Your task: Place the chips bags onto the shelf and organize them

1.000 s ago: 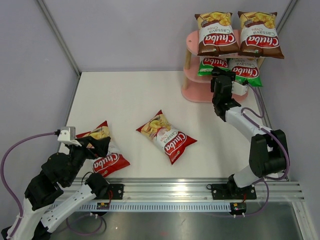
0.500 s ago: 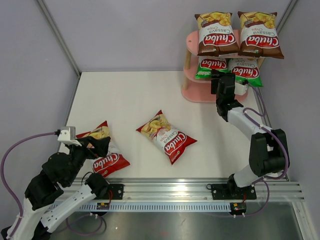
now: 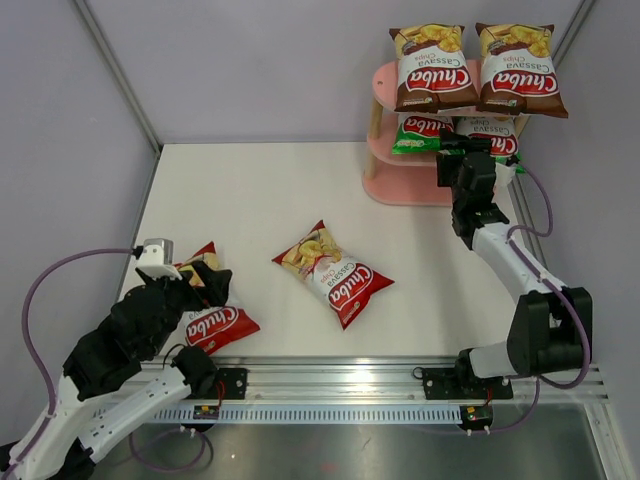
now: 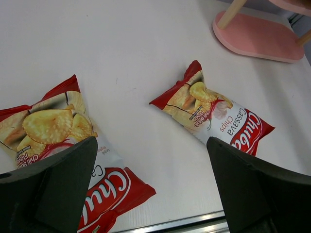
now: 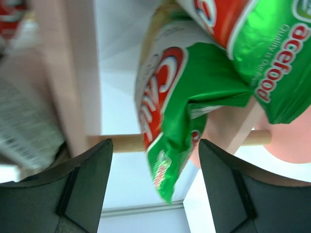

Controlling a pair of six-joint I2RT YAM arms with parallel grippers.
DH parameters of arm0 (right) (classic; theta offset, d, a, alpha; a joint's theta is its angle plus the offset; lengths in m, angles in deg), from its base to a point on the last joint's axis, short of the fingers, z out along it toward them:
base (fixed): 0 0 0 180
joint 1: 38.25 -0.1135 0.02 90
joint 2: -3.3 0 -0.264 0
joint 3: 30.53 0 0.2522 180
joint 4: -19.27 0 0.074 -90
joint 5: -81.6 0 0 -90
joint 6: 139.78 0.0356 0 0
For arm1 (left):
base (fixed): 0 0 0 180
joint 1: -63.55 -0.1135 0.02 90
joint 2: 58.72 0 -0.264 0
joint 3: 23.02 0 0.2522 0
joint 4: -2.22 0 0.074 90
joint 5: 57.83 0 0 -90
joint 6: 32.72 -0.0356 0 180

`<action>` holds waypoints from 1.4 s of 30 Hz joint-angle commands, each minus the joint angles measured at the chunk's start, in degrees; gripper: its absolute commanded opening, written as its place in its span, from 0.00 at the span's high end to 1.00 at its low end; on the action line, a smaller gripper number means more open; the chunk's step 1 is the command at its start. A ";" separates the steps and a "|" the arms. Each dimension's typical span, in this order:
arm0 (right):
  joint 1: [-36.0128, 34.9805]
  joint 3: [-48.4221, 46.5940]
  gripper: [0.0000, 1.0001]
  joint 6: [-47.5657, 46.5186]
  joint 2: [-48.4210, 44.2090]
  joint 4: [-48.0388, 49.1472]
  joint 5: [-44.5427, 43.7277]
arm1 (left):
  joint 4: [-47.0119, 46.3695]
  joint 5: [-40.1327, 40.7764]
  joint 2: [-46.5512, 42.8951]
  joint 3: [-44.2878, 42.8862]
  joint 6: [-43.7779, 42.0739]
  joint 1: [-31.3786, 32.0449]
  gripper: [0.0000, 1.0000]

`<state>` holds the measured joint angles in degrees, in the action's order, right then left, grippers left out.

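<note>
Green bags [image 3: 420,132] are sitting on the shelf's [image 3: 400,186] middle board; I'm shifting the right gripper [image 5: 154,145] rightward, jaws widening, and advancing the left gripper [image 4: 151,143], jaws apart.

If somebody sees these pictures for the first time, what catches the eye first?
The pink shelf in the far right corner: two brown bags on its top board, two green bags on the board below, and the right claw open just before the green ones. Then two red bags lying flat on the white table, one in the middle, one near left beneath the open left claw.
</note>
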<state>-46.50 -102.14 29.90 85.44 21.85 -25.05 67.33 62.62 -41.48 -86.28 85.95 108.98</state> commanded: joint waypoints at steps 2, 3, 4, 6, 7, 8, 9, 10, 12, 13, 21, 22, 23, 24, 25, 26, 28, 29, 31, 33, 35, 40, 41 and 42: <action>1.74 2.64 0.21 -2.77 -6.47 0.27 5.47 | -5.12 -2.15 4.55 -1.04 2.88 0.19 0.01; 1.92 3.43 0.19 -3.21 -8.30 0.27 7.57 | -5.64 -2.94 5.43 -0.52 4.19 0.27 0.01; 2.10 4.83 0.18 -3.82 -9.19 0.19 8.81 | -6.69 -3.38 6.31 -0.25 4.99 0.19 0.01; 2.27 6.07 0.16 -5.40 -12.44 -0.77 12.58 | -7.93 -4.35 9.21 0.27 7.45 0.19 0.01; 2.36 7.03 0.14 -7.50 -13.67 -1.74 13.91 | -8.80 -4.88 10.18 0.80 8.41 0.19 0.01; 2.36 7.65 0.13 -8.57 -15.07 -3.40 15.14 | -9.42 -5.06 10.97 1.24 9.38 0.19 0.01; 2.54 8.44 0.11 -11.01 -18.05 -4.20 17.50 | -10.21 -6.19 12.20 1.77 11.22 0.19 0.01; 2.71 9.75 0.09 -12.86 -19.73 -4.99 19.18 | -11.96 -6.37 12.64 3.34 12.19 0.19 0.01; 3.41 10.12 0.03 -19.60 -25.27 -10.07 21.38 | -13.73 -7.08 13.09 5.28 16.41 0.19 0.01; 3.59 9.86 0.02 -22.17 -27.02 -14.97 21.91 | -15.56 -7.51 13.18 6.59 17.81 0.19 0.01; 3.77 5.99 0.01 -39.32 -42.23 -41.63 21.50 | -24.89 -8.31 13.26 19.51 29.78 0.19 0.01; 3.68 5.99 0.00 -39.77 -43.90 -44.96 20.09 | -27.51 -8.92 13.79 20.48 30.22 0.19 0.01; 3.77 5.99 0.01 -39.95 -47.48 -46.38 17.03 | -28.93 -9.27 14.31 21.36 30.92 0.19 0.01; 3.68 6.16 0.01 -40.04 -49.26 -47.35 15.34 | -30.25 -9.89 14.84 23.20 31.36 0.19 0.01; 3.77 6.43 0.01 -40.39 -51.02 -48.76 14.37 | -32.96 -10.15 15.28 24.00 31.89 0.19 0.01; 3.77 6.43 0.01 -40.48 -53.39 -49.38 13.84 | -34.11 -10.50 16.50 24.62 32.76 0.19 0.01; 3.68 5.38 0.00 -41.18 -54.55 -51.74 13.92 | -38.51 -11.65 18.00 26.55 33.73 0.19 0.01; 3.68 5.03 0.00 -41.62 -54.55 -52.28 15.49 | -39.83 -12.00 19.40 27.34 35.04 0.19 0.01; 3.68 4.41 0.01 -43.02 -53.85 -53.60 19.08 | -44.48 -12.96 21.25 29.27 36.46 0.10 0.01; 3.68 5.63 0.00 -43.82 -52.62 -53.52 26.02 | -49.65 -14.19 24.07 30.33 38.21 0.10 0.01; 3.68 7.39 0.01 -43.73 -52.62 -52.12 32.34 | -53.26 -15.07 27.04 32.00 40.05 0.10 0.01; 3.68 14.68 0.01 -41.27 -55.25 -46.15 38.70 | -67.77 -18.06 34.17 34.90 42.35 -0.25 0.01; 3.68 15.30 0.01 -40.84 -56.12 -45.52 39.75 | -70.14 -18.59 35.57 35.08 42.35 -0.43 0.01; 3.68 15.83 0.01 -40.66 -56.39 -45.08 39.85 | -72.95 -19.03 37.33 34.99 42.52 -0.43 0.01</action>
<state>-42.96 -87.39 -11.15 30.87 -28.14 8.57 9.72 45.99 -7.17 -51.77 126.30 108.89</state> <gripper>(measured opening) 0.993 0.988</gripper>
